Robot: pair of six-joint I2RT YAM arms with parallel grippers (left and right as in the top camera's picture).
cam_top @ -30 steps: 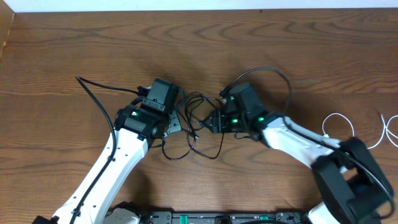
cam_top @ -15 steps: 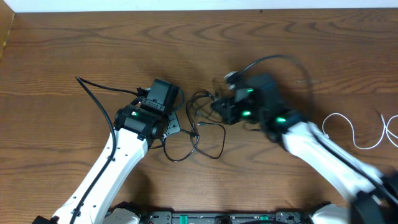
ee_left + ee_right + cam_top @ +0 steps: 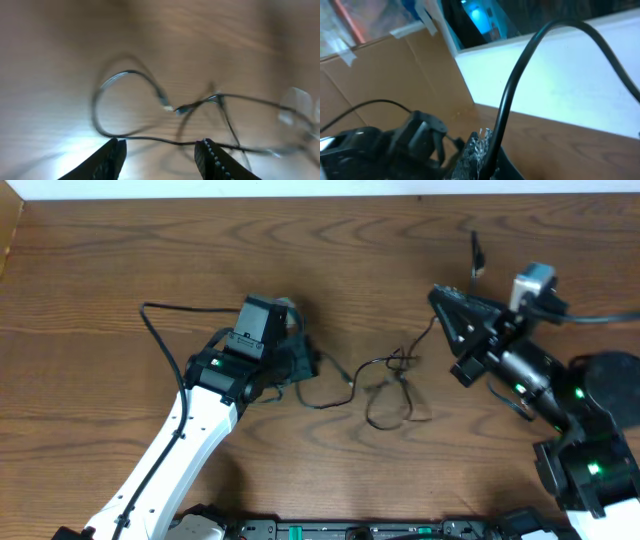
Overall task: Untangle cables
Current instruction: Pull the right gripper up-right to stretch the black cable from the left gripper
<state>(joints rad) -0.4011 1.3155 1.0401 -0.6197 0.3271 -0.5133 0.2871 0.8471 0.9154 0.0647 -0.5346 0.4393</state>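
A thin black cable (image 3: pixel 388 385) lies in loose loops and a small knot on the wooden table between the arms. My left gripper (image 3: pixel 303 366) sits low at the loops' left end. In the left wrist view it (image 3: pixel 161 152) is open, and the cable (image 3: pixel 150 139) crosses just past its fingertips. My right gripper (image 3: pixel 443 302) is raised at the right, shut on the cable's other stretch. The cable's free end (image 3: pixel 476 248) sticks up beyond it. The right wrist view shows the cable (image 3: pixel 512 95) pinched between the fingers (image 3: pixel 472 150) and arching upward.
The left arm's own black lead (image 3: pixel 160 330) loops over the table at the left. A white wall strip (image 3: pixel 320 188) borders the far edge. A cardboard box (image 3: pixel 380 70) stands at the table's left side. The right arm's wrist and gripper body fill the right side.
My right gripper swung right and upward with the cable, drawing the tangle out to the right into looser loops. The left gripper shifted slightly right.
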